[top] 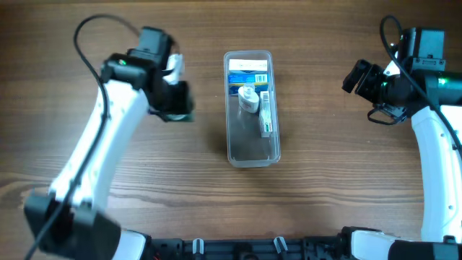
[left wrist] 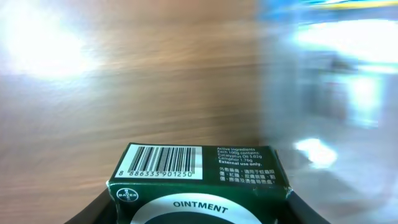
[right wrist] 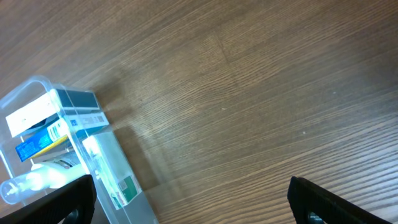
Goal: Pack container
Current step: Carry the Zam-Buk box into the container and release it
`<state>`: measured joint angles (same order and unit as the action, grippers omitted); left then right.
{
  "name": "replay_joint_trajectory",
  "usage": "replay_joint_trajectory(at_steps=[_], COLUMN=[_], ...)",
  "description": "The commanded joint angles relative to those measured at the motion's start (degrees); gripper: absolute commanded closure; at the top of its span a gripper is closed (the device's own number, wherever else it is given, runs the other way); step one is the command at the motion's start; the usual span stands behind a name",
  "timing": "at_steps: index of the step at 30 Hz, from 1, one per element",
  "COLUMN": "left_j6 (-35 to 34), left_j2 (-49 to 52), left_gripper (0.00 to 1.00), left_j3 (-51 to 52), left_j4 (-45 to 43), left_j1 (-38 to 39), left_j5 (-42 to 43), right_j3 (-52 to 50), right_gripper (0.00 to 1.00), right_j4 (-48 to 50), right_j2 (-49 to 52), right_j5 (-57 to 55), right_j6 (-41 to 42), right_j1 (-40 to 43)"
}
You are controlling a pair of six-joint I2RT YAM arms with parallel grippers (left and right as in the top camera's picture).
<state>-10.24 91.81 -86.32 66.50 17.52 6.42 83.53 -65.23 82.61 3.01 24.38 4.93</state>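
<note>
The clear plastic container [top: 251, 148] stands upright at the table's middle, holding a blue-and-white box [top: 247, 70], a small bottle with a white cap [top: 248, 98] and a thin green-and-white box [top: 266, 114]. It also shows in the right wrist view [right wrist: 25, 93]. My left gripper [top: 175, 105] is left of the container and shut on a dark green ointment box [left wrist: 198, 180], held above the wood. The container's blurred wall [left wrist: 323, 112] is at the right of the left wrist view. My right gripper [top: 359, 78] is open and empty, far right of the container.
The wooden table [top: 325, 180] surrounds the container. Cables run along both arms near the back edge.
</note>
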Motion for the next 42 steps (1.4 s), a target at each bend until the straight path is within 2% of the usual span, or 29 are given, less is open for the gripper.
replay_joint_trajectory(at_steps=[1, 5, 9, 15, 20, 23, 28, 30, 32, 35, 39, 42], left_j6=[-9.2, -16.8, -22.3, -23.7, -25.2, -25.2, -25.2, -25.2, -25.2, -24.5, -24.5, -24.5], left_j2=[-3.7, -1.6, 5.2, 17.2, 21.4, 21.4, 19.8, 17.9, 16.0, 13.7, 12.7, 11.7], left_gripper=[0.62, 0.61, 0.62, 0.65, 0.64, 0.55, 0.47, 0.32, 0.3, 0.18, 0.18, 0.24], left_j3=[-0.9, -0.8, -0.7, -0.7, -0.7, -0.7, -1.2, -1.5, -1.5, -1.5, -1.5, -1.5], left_j4=[-4.7, -8.7, -9.8, -11.7, -13.8, -16.4, -16.9, -16.4, -16.4, -16.1, -14.7, -13.7], left_j1=[11.8, 22.6, 28.7, 29.6, 28.0, 27.6, 27.6, 27.6, 27.6, 27.6, 27.6, 27.6], left_j5=[1.0, -4.9, -7.6, -13.1, -15.5, -15.5, -12.2, -12.0, -12.1, -12.3, -12.2, -11.8], right_j3=[-0.2, -0.2, -0.2, -0.2, -0.2, -0.2, -0.2, -0.2, -0.2, -0.2, -0.2, -0.2], right_gripper=[0.0, 0.0, 0.0, 0.0, 0.0, 0.0, 0.0, 0.0, 0.0, 0.0, 0.0, 0.0], right_j4=[0.1, 0.1, 0.1, 0.1, 0.1, 0.1, 0.1, 0.1, 0.1, 0.1, 0.1, 0.1], right_j2=[0.3, 0.3, 0.3, 0.3, 0.3, 0.3, 0.3, 0.3, 0.3, 0.3, 0.3, 0.3], right_j5=[0.9, 1.0, 1.0, 0.9, 1.0, 1.0, 1.0, 0.9, 0.9, 0.9, 0.9, 0.9], right_j6=[-0.2, -0.2, -0.2, -0.2, -0.2, -0.2, -0.2, -0.2, -0.2, -0.2, -0.2, -0.2], right_j1=[0.2, 0.2, 0.2, 0.2, 0.2, 0.2, 0.2, 0.2, 0.2, 0.2, 0.2, 0.2])
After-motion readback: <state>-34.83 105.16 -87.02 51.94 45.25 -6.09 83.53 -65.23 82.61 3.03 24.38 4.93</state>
